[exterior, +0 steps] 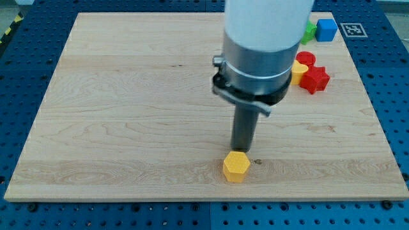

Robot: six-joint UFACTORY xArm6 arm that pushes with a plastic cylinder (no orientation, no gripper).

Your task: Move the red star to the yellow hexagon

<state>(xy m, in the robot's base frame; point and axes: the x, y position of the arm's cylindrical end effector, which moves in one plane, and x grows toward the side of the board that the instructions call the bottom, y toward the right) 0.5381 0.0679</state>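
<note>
The red star [315, 78] lies near the view's upper right on the wooden board [128, 115]. The yellow hexagon [236, 167] lies near the board's bottom edge, right of centre. My tip [241, 150] stands just above the hexagon in the view, touching or nearly touching its far side. The star is far from the tip, up and to the right.
Beside the star lie a red round block [306, 59] and a yellow block [298, 71], partly hidden by the arm. A green block [308, 31] and a blue cube [326, 29] sit at the top right corner. The arm's white and grey body [262, 45] hides the board behind it.
</note>
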